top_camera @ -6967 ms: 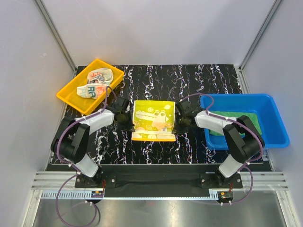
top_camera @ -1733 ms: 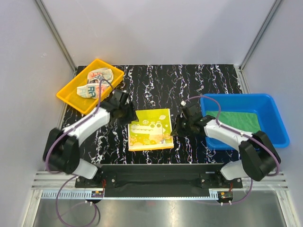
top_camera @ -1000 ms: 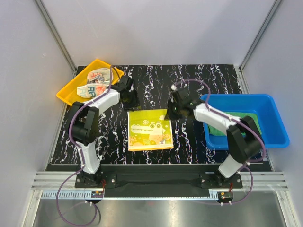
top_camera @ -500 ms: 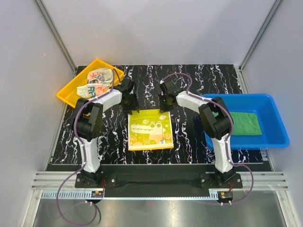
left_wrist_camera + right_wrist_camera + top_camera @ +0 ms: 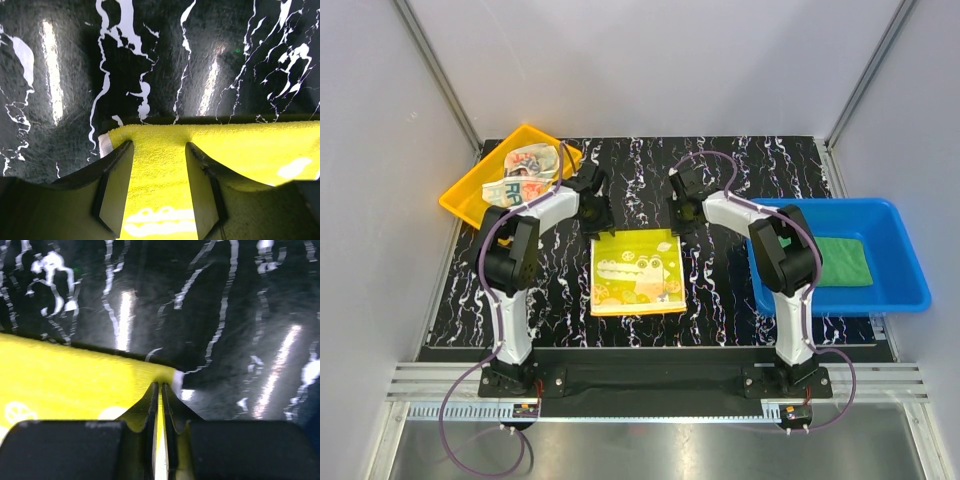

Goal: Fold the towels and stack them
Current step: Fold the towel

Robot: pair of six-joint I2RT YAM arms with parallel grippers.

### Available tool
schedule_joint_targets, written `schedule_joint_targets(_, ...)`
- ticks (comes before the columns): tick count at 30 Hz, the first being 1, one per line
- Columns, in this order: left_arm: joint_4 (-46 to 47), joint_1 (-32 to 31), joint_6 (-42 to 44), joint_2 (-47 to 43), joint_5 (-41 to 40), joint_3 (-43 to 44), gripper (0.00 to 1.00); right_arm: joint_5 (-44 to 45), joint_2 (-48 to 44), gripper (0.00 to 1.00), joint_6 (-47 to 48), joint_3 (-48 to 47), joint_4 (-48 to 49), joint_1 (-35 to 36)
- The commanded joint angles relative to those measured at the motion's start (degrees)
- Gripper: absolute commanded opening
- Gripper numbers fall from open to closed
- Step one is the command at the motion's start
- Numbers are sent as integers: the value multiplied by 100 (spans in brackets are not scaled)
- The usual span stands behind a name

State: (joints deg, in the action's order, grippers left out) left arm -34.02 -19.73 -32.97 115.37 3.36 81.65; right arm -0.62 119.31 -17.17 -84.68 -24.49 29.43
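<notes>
The yellow towel (image 5: 635, 272) with the white pattern lies flat on the black marbled table (image 5: 760, 170). My left gripper (image 5: 592, 211) stands open at its far left corner, one finger (image 5: 116, 185) on each side of a strip of the yellow towel (image 5: 160, 170). My right gripper (image 5: 682, 213) is at the far right corner. It (image 5: 160, 386) is shut just above the edge of the yellow towel (image 5: 75, 375), which shows in the thin slit. The green towel (image 5: 845, 260) lies in the blue bin. The white and teal printed towel (image 5: 525, 175) lies crumpled in the yellow tray.
The yellow tray (image 5: 470, 207) stands at the back left, close behind my left arm. The blue bin (image 5: 912, 275) stands at the right, beside my right arm. Grey walls close in the table on three sides.
Both grippers have come to the yellow towel's far corners. The right gripper moved toward the back and its jaws narrowed. The towel has shifted toward the front.
</notes>
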Motion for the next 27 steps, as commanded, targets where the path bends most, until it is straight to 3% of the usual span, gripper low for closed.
schedule_joint_targets(1, -26, 39, 194, 170, -116, 150, 52, 326, -136, 12, 310, 49, -38, -139)
schedule_joint_targets(7, -272, 39, 387, 153, -2, 369, 53, 265, -170, 14, 503, 14, -284, -183)
schedule_joint_targets(11, -368, 48, 712, -234, 16, 562, 55, -567, -600, 22, 820, -214, -713, -192)
schedule_joint_targets(16, -711, 92, 1362, -367, -230, 940, 60, -1334, -488, 31, 1321, -698, -1172, -288)
schedule_joint_targets(19, -755, 109, 1854, -226, 164, 1081, 59, -1966, -347, 41, 1523, -786, -1251, -367)
schedule_joint_targets(20, -686, 109, 2004, -234, 244, 1081, 58, -2534, -338, 43, 1619, -804, -1225, -429)
schedule_joint_targets(27, -509, 285, 3111, -639, 1079, 1028, 61, -3276, 118, 45, 2331, -1673, -1874, -666)
